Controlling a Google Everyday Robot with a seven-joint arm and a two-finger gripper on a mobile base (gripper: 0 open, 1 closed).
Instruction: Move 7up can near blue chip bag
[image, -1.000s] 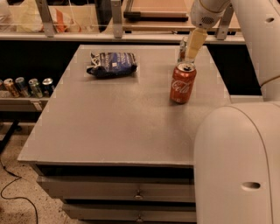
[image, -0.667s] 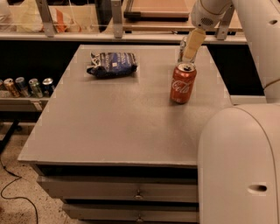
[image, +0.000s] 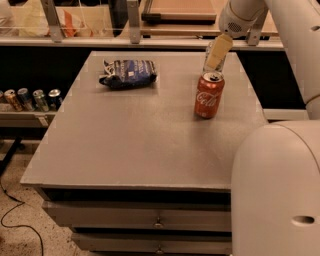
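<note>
The 7up can (image: 208, 56) stands at the far right of the grey table (image: 140, 145), just behind the red Coca-Cola can (image: 209, 94). Only a sliver of its silver-green side shows, because my gripper (image: 217, 54) reaches down from the upper right and covers most of it. The blue chip bag (image: 129, 73) lies flat at the far left-centre of the table, roughly a can's height and a half to the left of the 7up can.
Several cans (image: 31, 99) stand on a low shelf to the left of the table. A glass-fronted counter (image: 100, 30) runs along the back. My arm's large white shell (image: 277, 190) fills the lower right. Drawers (image: 150, 220) sit under the table front.
The gripper stays at the 7up can. The cans and the bag have not moved. The arm's near shell has shifted slightly.
</note>
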